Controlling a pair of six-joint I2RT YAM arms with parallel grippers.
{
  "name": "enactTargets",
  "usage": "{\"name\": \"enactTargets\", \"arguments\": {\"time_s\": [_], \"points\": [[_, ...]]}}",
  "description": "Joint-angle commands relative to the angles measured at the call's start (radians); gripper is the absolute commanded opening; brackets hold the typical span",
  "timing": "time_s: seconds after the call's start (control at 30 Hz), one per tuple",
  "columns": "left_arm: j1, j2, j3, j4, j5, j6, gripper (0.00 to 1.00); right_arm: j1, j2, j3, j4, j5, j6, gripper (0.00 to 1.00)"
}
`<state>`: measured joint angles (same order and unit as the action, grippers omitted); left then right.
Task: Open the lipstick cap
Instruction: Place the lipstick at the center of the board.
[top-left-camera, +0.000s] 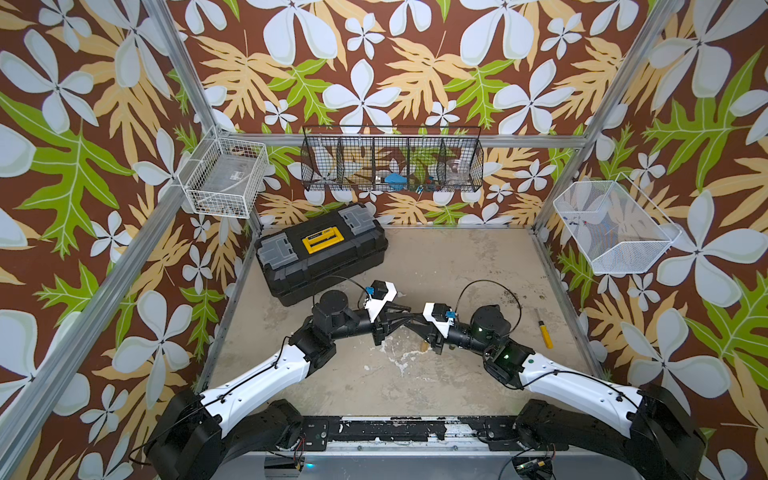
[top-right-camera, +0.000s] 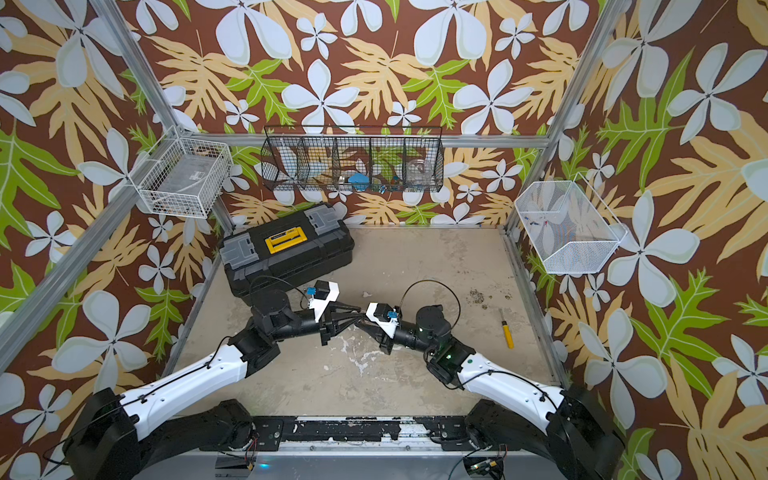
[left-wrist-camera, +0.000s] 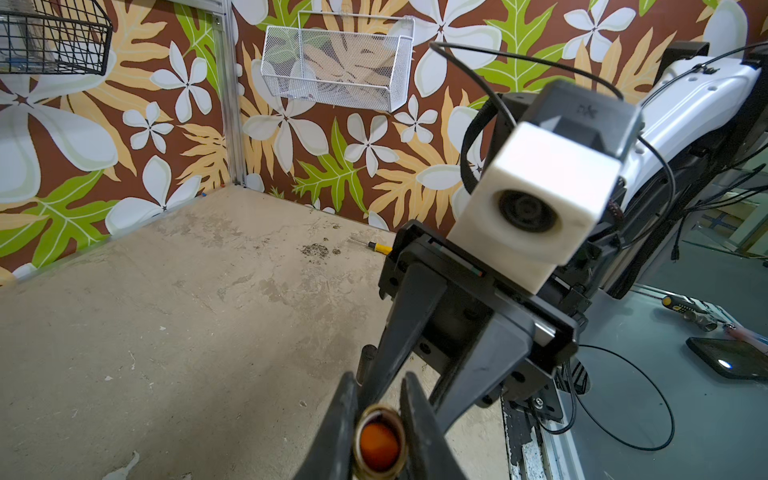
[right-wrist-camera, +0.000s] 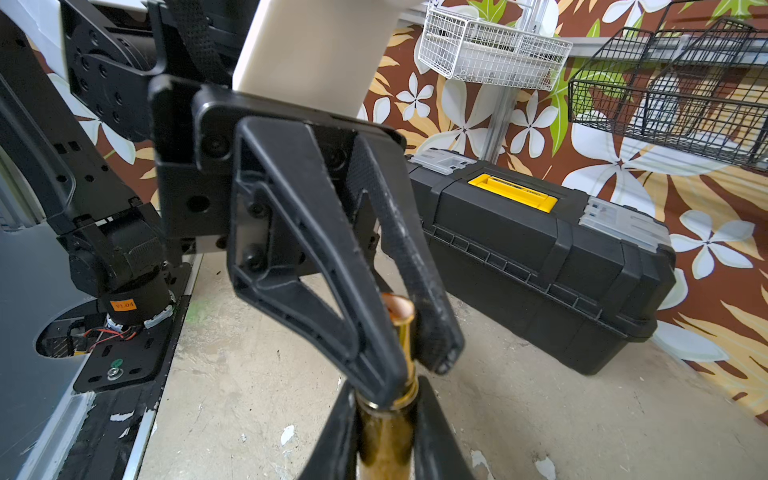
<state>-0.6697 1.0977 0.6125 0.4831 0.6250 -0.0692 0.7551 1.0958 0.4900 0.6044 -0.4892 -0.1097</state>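
Clamping lipstick (right-wrist-camera: 405, 328): left gripper (left-wrist-camera: 379, 405), right gripper (right-wrist-camera: 386, 415) both closed on it; toolbox (top-left-camera: 320, 249) nearby.

This is looking like a robotics lab test cell: an aluminium frame (top-left-camera: 199, 95) is holding up floral-print walls (top-left-camera: 374, 62), a left arm (top-left-camera: 266, 370) and a right arm (top-left-camera: 573, 382) are reaching in from a base rail (top-left-camera: 395, 432), a black wire basket (top-left-camera: 392, 160) and a white mesh basket (top-left-camera: 611, 232) are hanging up, and a black toolbox (top-left-camera: 320, 249) and a yellow-handled screwdriver (top-left-camera: 544, 332) are lying on the stained surface (top-left-camera: 457, 270).

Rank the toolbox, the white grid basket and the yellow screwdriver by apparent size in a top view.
1. toolbox
2. white grid basket, though it hangs higher, nearer the camera
3. yellow screwdriver
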Motion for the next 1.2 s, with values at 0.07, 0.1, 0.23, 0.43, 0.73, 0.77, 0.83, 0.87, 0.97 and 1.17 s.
{"name": "enactTargets", "arguments": {"time_s": [0.07,0.1,0.23,0.43,0.73,0.77,0.83,0.87,0.97,1.17], "points": [[-0.001,-0.001,0.010,-0.002,-0.018,0.015,0.11,0.002,-0.001,0.004,-0.003,-0.003,-0.008,0.29],[-0.001,-0.002,0.011,-0.010,-0.031,0.021,0.10,0.002,-0.002,0.004,-0.002,0.006,-0.008,0.31],[-0.001,0.001,0.003,-0.014,-0.062,0.026,0.09,0.002,-0.014,-0.006,0.003,0.028,-0.011,0.36],[-0.001,0.002,-0.031,-0.007,-0.190,0.055,0.10,0.001,-0.073,-0.006,-0.085,0.095,-0.040,0.47],[-0.001,0.085,-0.142,0.165,-0.340,0.027,0.10,0.000,-0.240,-0.083,-0.103,0.369,0.018,0.53],[-0.001,0.105,-0.143,0.169,-0.353,0.020,0.10,0.002,-0.251,-0.084,-0.104,0.407,0.035,0.53],[-0.002,0.145,-0.165,0.229,-0.368,0.010,0.10,0.001,-0.265,-0.087,-0.099,0.473,0.063,0.55],[-0.003,0.171,-0.189,0.284,-0.372,0.006,0.10,0.000,-0.270,-0.088,-0.094,0.507,0.073,0.55],[-0.019,0.221,-0.245,0.405,-0.451,-0.008,0.09,0.000,-0.276,-0.094,-0.081,0.566,0.086,0.56],[-0.049,0.311,-0.250,0.433,-0.571,0.035,0.09,0.000,-0.293,-0.109,-0.082,0.606,0.105,0.56]]}}
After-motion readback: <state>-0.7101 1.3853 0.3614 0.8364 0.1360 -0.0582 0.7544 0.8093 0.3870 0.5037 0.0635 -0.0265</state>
